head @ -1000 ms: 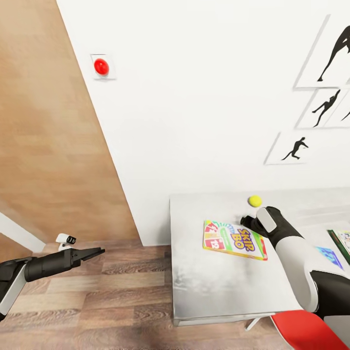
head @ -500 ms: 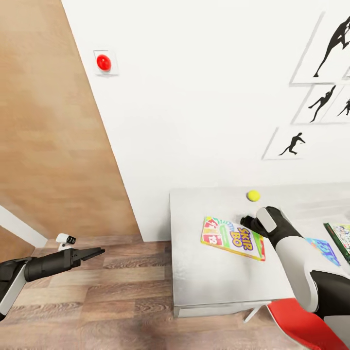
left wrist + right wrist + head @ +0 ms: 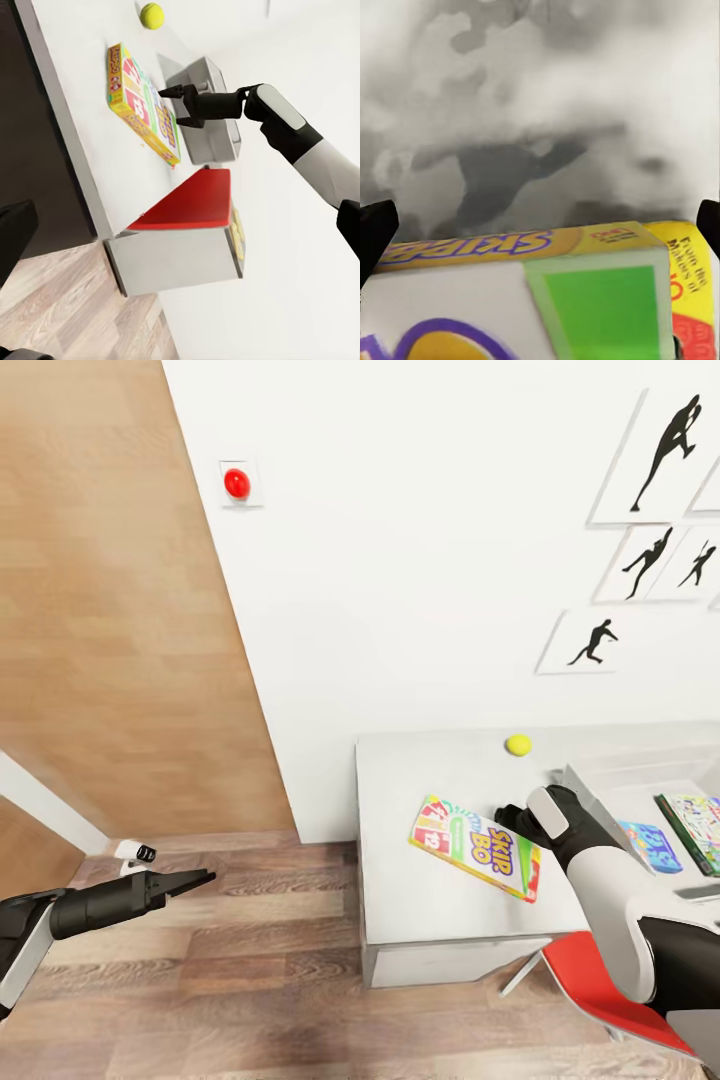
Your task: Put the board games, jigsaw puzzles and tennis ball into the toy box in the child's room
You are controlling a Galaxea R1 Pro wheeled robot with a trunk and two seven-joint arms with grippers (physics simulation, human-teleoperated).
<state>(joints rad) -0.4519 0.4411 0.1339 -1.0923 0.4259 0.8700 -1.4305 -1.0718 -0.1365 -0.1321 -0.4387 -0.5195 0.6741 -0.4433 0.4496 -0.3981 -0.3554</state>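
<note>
A yellow-green-red board game [image 3: 474, 847] [image 3: 141, 105] [image 3: 532, 300] lies flat on the table [image 3: 410, 900] [image 3: 67, 112] [image 3: 540, 105]. My right gripper [image 3: 508, 822] [image 3: 178, 107] [image 3: 540, 229] hovers open just above the game's far edge, with nothing between its fingers. The tennis ball [image 3: 518, 744] [image 3: 152, 15] rests behind it, near the wall. To the right stands the light grey toy box [image 3: 592, 792] [image 3: 214, 124]; a small blue board game [image 3: 651, 847] and a green printed box [image 3: 692, 828] seem to lie in it. My left gripper [image 3: 203, 878] hangs open over the floor, far left of the table.
A red chair [image 3: 600, 985] [image 3: 187, 204] stands at the table's front edge below my right arm. A wooden wall panel [image 3: 110, 640] and wood floor [image 3: 250, 980] lie to the left. Behind the table is a white wall [image 3: 420, 590].
The whole view has drawn back a little, bringing more of the toy box into sight. Both arms keep their places relative to my body; the right gripper stays over the game's far edge.
</note>
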